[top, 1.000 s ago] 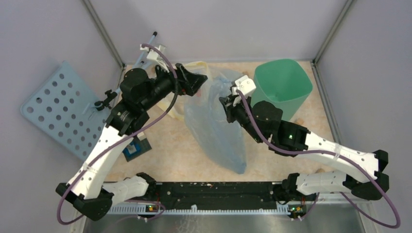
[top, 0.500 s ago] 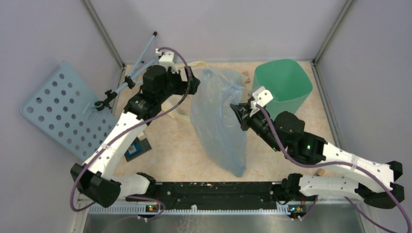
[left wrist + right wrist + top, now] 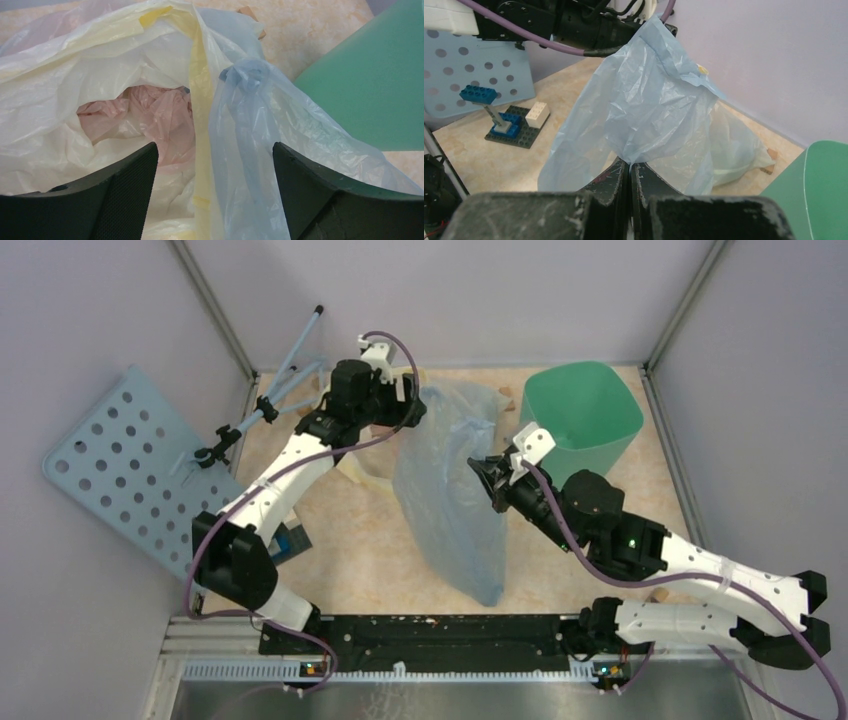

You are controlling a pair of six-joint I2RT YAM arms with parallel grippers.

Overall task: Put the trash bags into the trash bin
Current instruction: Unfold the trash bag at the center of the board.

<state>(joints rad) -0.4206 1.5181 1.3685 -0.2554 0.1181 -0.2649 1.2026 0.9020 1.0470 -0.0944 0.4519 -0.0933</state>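
Blue bag [image 3: 450,500], seen from above, stretches down the middle of the speckled beige table [image 3: 350,560], from the far side toward the near edge. The green bin [image 3: 585,410] stands in the far right corner, just right of the bag and apart from it. Plain lilac-grey walls [image 3: 480,300] close the table in on three sides. A perforated board [image 3: 120,470] sits at the left. The right gripper [image 3: 487,475] pinches the bag's right edge. The left gripper [image 3: 410,405] is at the bag's far end, over a white bag [image 3: 375,465].

From the left wrist, the left gripper [image 3: 214,150] has its jaws wide apart. Folds of the blue bag [image 3: 260,145] and the yellow-rimmed white bag [image 3: 75,85] lie between them, unclamped. The bin [image 3: 370,90] shows at the right, bare table [image 3: 310,30] beyond.

From the right wrist, the right gripper [image 3: 630,167] is closed tight on a fold of the blue bag [image 3: 649,100], which rises like a tent. Toy bricks [image 3: 509,122] stand on the table to the left, before the board [image 3: 469,75]. The bin's rim [image 3: 824,185] is at the near right, and the wall [image 3: 764,50] is behind.
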